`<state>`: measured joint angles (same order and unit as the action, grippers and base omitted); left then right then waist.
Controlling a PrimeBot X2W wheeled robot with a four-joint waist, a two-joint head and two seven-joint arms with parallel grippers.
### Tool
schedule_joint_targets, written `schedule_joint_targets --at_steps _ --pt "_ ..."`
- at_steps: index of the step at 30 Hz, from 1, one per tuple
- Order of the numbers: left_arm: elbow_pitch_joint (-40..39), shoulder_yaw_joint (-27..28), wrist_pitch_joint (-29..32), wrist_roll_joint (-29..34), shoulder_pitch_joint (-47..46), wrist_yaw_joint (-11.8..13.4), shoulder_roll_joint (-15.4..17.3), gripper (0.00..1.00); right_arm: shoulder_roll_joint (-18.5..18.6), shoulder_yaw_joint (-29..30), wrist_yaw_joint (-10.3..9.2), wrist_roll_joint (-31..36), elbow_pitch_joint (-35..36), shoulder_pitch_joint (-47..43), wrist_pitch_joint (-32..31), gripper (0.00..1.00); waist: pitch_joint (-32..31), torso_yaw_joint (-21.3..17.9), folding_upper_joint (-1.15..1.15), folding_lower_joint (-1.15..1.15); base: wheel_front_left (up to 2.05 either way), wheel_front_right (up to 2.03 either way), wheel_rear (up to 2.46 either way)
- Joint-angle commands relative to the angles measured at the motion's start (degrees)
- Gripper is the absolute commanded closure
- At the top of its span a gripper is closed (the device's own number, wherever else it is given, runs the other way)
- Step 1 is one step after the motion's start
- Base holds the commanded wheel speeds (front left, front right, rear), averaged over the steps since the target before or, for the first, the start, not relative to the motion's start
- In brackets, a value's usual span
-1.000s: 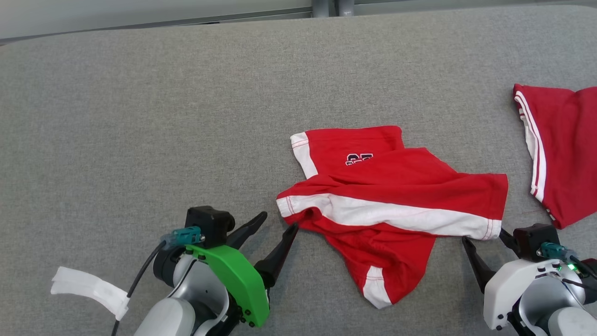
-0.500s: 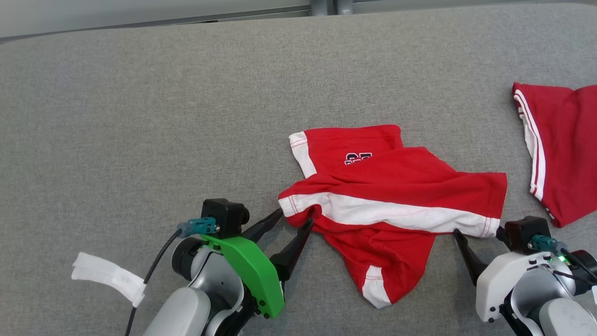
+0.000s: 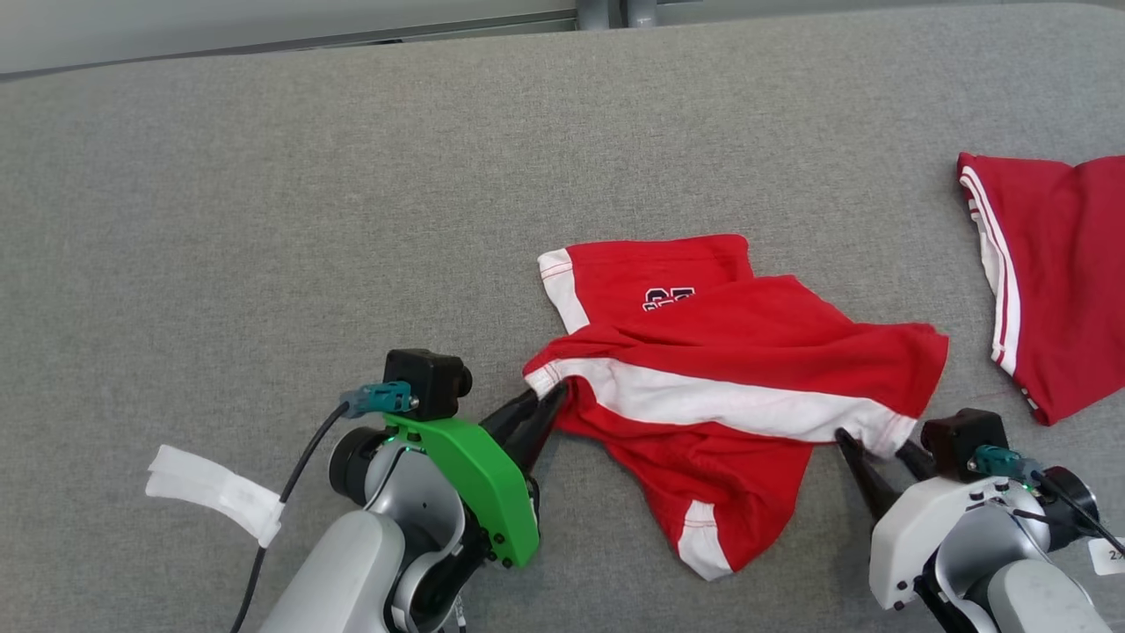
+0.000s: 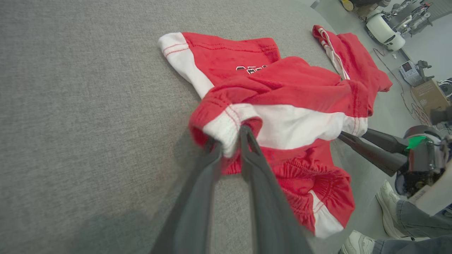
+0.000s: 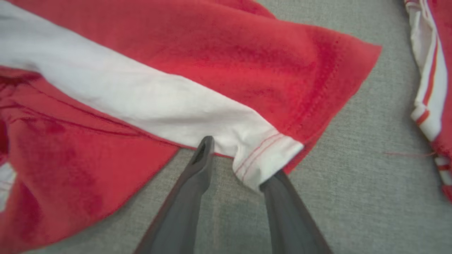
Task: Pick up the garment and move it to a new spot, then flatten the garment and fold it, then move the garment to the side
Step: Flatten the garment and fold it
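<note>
Left claw [image 3: 547,401] is clamped on the garment [image 3: 747,343] at its white-banded left corner. Right claw [image 3: 870,441] stands open astride the opposite corner. The right wrist view shows the hem lying between its parted fingers [image 5: 196,169].

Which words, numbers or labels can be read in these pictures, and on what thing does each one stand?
On the red garment: a dark print with white outline, perhaps digits; a fold hides its lower half, so it cannot be read.
"2": on the white tag by the right arm; the rest is cut off at the picture's edge.
On the white tape at the left arm's cable: no writing visible.
</note>
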<state>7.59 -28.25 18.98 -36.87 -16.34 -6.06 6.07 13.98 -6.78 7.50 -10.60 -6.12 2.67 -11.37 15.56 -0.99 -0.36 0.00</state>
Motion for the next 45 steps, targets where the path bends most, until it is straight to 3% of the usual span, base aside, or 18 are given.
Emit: schedule_joint_targets --at_steps 1,4,7,13,17,21,25,29,34,39,43,45 --pt "0.59 -0.26 -0.41 -0.9 -1.27 -0.31 -0.29 1.0 0.79 -1.57 -0.03 -2.09 0.18 1.06 0.85 1.0 -0.44 -0.11 0.36 0.0 0.0 0.0 0.0" --pt "0.56 -0.6 -0.3 -0.85 -1.73 -0.5 0.24 1.0 0.73 -2.62 -0.02 -6.61 1.34 1.41 0.84 1.0 -1.01 -0.23 0.36 0.0 0.0 0.0 0.0" --pt "-2.59 -0.2 0.38 -2.2 -2.51 -0.76 1.35 1.0 1.16 -2.27 -0.01 -18.98 6.58 2.06 -1.16 1.0 -1.44 -0.36 0.36 0.0 0.0 0.0 0.0" --pt "-16.31 5.15 10.07 -9.6 -8.41 -0.92 8.03 1.0 5.77 7.97 0.01 -37.47 19.15 9.38 -9.87 1.0 1.71 0.01 0.36 0.0 0.0 0.0 0.0" --pt "-17.5 9.94 19.67 -12.9 -20.63 0.83 12.82 1.0 4.98 14.05 0.0 -39.86 17.49 24.65 -15.49 1.0 7.72 1.1 0.36 0.0 0.0 0.0 0.0" --pt "-9.1 11.92 23.63 -11.23 -37.08 0.43 15.26 1.0 -2.71 16.4 0.0 -33.46 7.2 47.03 -15.88 1.0 14.07 1.9 0.36 0.0 0.0 0.0 0.0" --pt "2.86 13.02 18.16 -8.12 -50.99 0.12 12.69 1.0 -8.73 20.2 -0.06 -22.4 -7.45 66.55 -8.98 1.0 16.55 2.82 0.36 0.0 0.0 0.0 0.0" --pt "11.15 12.95 9.87 -4.52 -62.71 -0.53 11.52 1.0 -10.37 26.74 -0.12 -12.69 -18.41 84.42 1.4 1.0 20.49 4.31 0.36 0.0 0.0 0.0 0.0" --pt "18.16 9.42 -2.4 -0.85 -69.58 -1.22 12.35 1.0 -10.6 24.59 -0.12 -13.48 -29.24 94.15 8.73 1.0 23.01 4.64 0.36 0.0 0.0 0.0 0.0" --pt "19.34 -0.57 -9.89 -5.24 -64.77 -1.33 15.01 1.0 -10.88 17.53 -0.05 -18.03 -32.75 86.5 9.15 1.0 23.94 3.21 0.36 0.0 0.0 0.0 0.0" --pt "18.81 -8.95 -15.95 -9.22 -57.08 -1.35 18.71 1.0 -10.21 10.21 0.01 -24.79 -27.43 72.87 7.28 1.0 22.07 1.56 0.36 0.0 0.0 0.0 0.0" --pt "17.75 -12.95 -18.72 -10.66 -52.41 -1.36 20.55 1.0 -7.99 6.38 0.0 -28.33 -23.01 64.33 5.85 1.0 21.33 1.01 0.36 0.0 0.0 0.0 0.0"
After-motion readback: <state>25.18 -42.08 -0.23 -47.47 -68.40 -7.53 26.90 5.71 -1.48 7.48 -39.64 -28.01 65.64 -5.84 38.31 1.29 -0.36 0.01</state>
